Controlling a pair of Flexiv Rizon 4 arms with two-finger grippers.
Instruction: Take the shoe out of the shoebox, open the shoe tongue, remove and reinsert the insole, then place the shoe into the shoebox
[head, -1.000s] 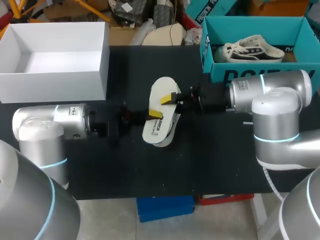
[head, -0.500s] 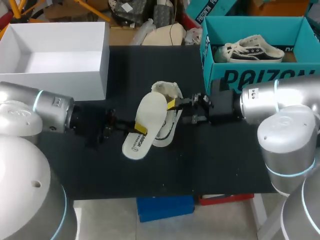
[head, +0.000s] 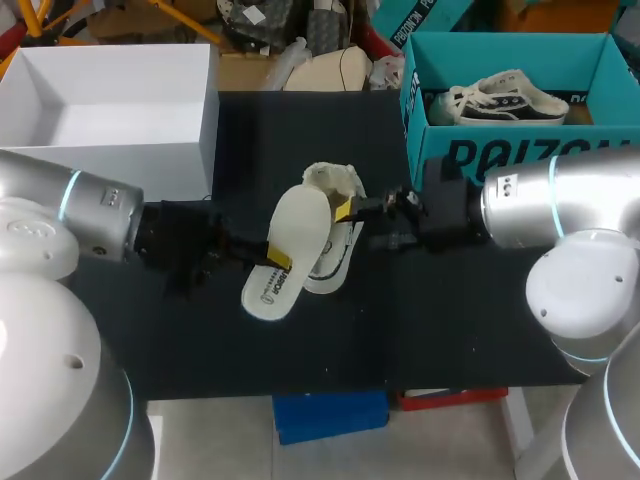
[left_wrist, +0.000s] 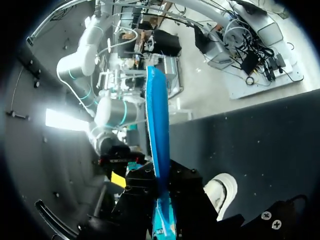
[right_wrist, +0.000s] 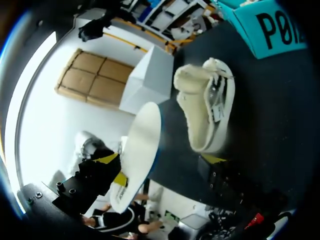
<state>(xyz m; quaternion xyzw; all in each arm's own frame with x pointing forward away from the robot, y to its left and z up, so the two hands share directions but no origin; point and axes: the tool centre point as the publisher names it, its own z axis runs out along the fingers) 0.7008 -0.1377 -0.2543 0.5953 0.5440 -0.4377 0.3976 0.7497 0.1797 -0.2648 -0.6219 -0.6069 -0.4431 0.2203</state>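
Note:
A white shoe (head: 338, 240) lies on the black table (head: 450, 320) near the middle, its opening facing up. My left gripper (head: 275, 258) is shut on a white insole (head: 285, 250) with a blue underside, held just left of the shoe and partly over it. In the left wrist view the insole (left_wrist: 157, 135) stands edge-on between the fingers, with the shoe (left_wrist: 220, 190) beside it. My right gripper (head: 352, 222) is open at the shoe's right side with nothing in it. From the right wrist I see the shoe (right_wrist: 205, 110) ahead and the insole (right_wrist: 140, 145) to the left of it.
An empty white box (head: 110, 110) stands at the back left. At the back right stands a teal shoebox (head: 500, 150), inside it another shoe (head: 505, 100). The front of the table is bare black surface.
My right gripper opened, let go of the insole and drew back to the right. My left gripper carried the insole to the left.

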